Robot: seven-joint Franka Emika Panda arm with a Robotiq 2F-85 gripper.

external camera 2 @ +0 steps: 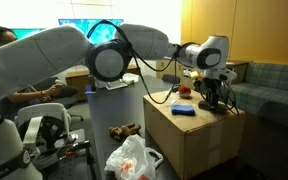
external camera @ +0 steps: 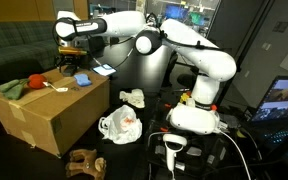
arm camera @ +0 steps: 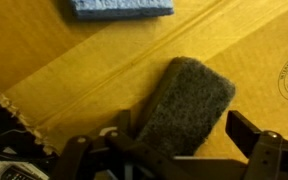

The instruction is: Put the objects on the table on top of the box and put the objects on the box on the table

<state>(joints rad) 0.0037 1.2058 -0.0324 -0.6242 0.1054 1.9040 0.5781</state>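
Box (arm camera: 54,80) top bears a grey sponge (arm camera: 189,100) lying between fingers of the open hand (arm camera: 164,142).

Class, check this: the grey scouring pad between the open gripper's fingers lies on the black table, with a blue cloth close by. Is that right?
Not quite: the resting place is wrong. The grey scouring pad lies on top of the cardboard box, as the wrist view shows. The rest holds: it sits between the fingers of the open gripper, with the blue cloth close by.
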